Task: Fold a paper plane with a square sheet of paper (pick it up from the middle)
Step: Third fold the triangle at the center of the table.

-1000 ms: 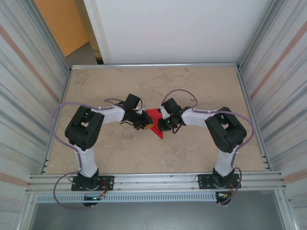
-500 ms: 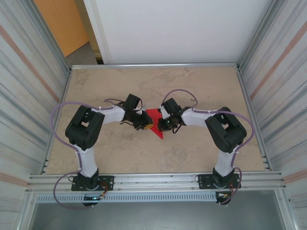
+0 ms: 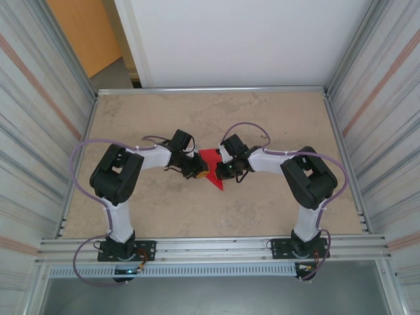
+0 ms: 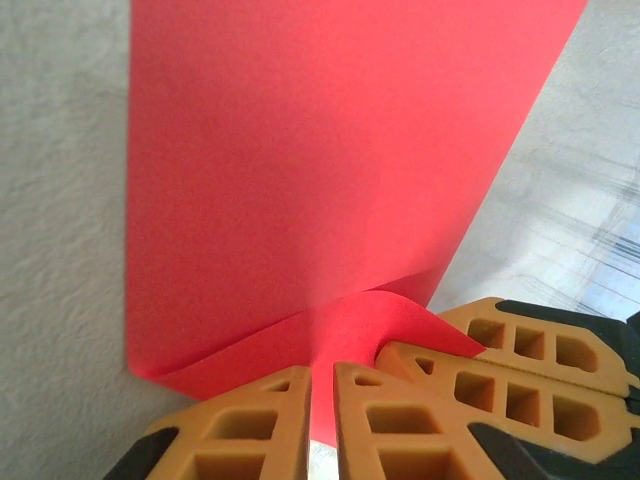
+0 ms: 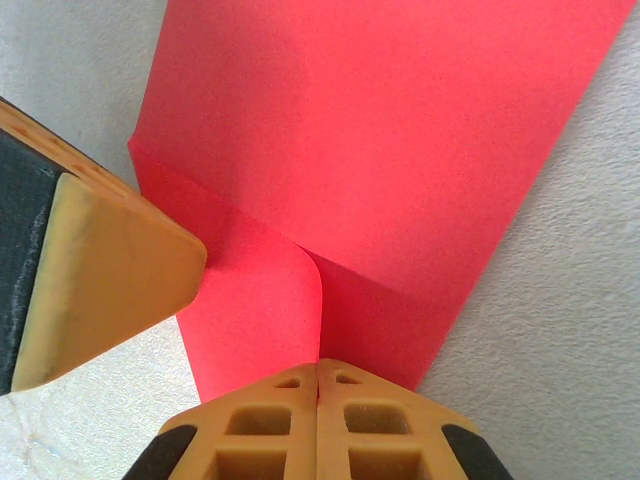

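Lab cell: aluminium-framed enclosure [image 3: 367,164], table [image 3: 216,118].

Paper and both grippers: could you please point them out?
paper [image 5: 400,130], right wrist view, flat upper layer.
left gripper [image 4: 322,372], left wrist view, between its fingertips.
right gripper [image 5: 318,368], right wrist view, between its fingertips.

One square sheet of paper [image 3: 210,159], one left hand [image 4: 321,385], one right hand [image 5: 318,378], one table [image 3: 275,118]
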